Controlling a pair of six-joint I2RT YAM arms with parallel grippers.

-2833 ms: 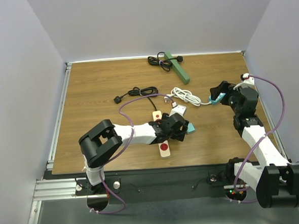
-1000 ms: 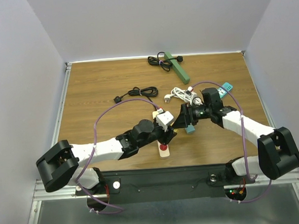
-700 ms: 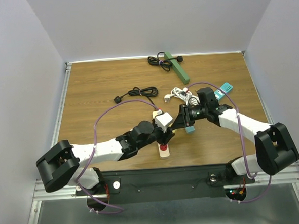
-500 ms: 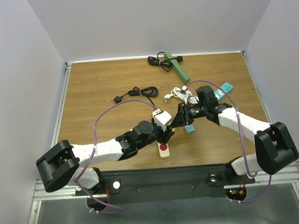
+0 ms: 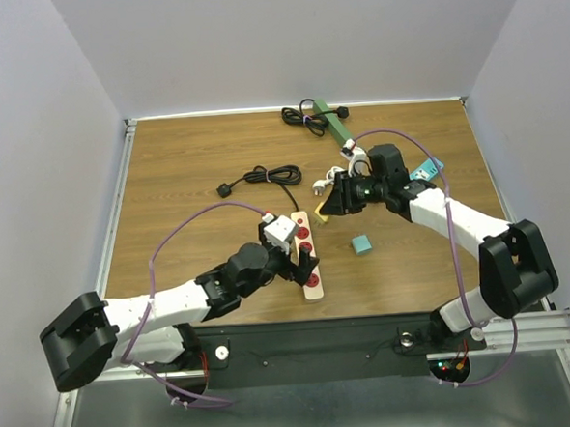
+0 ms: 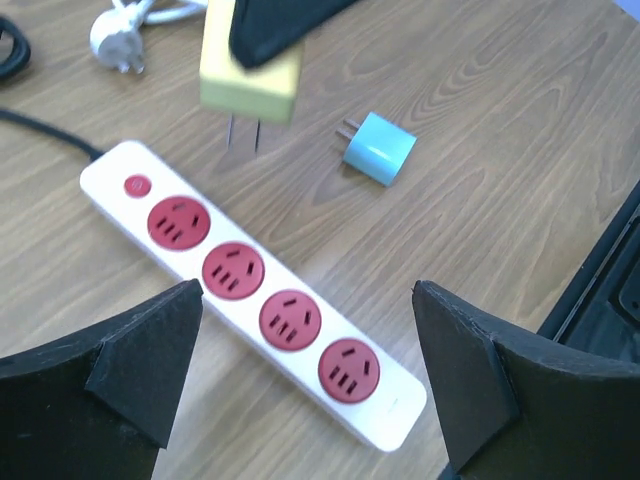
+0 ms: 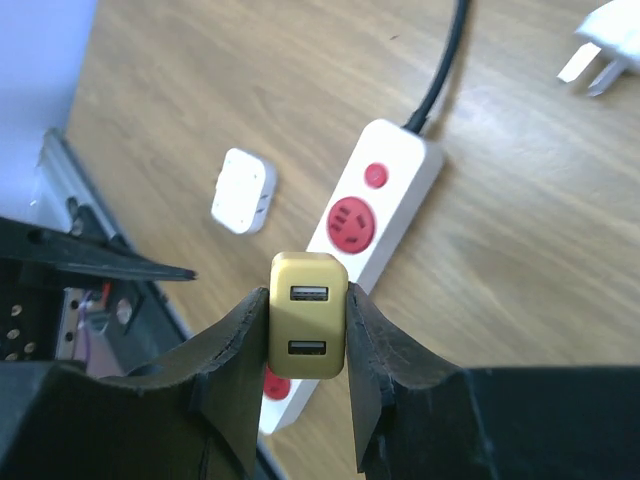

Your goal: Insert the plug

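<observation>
- From above, the right fingers [image 5: 331,204] were clamped on the yellow plug [image 5: 321,210] just beside the far end of the power strip [image 5: 311,270]. The strip lay on the desk [image 5: 186,181] with its long axis running from the arms' side away toward the back. The left fingers [image 5: 306,262] sat over its near half and gripped nothing. The right arm was plainly the one carrying the part.
- In the left wrist view, the left fingers [image 6: 140,360] were spread wide to either side of the power strip [image 6: 300,340], not touching it as far as I could see. The yellow plug [image 6: 250,70] hung above the strip's switch end with its two prongs pointing straight down. The prongs seemed to sit just past the far edge of the strip, nearest the first red socket. I judged the plug needed a small shift toward that socket before going down, but its height above the strip could not be read. A teal adapter [image 6: 379,148] lay apart on the wood.
- In the right wrist view, the right fingers [image 7: 232,350] pinched the yellow plug [image 7: 307,327] on its two flat sides, its USB face toward the camera. The power strip [image 7: 392,190] stretched away directly beyond it. Its first socket was just ahead of the plug and the rest were mostly hidden behind it. A white part of the left arm showed to one side.
</observation>
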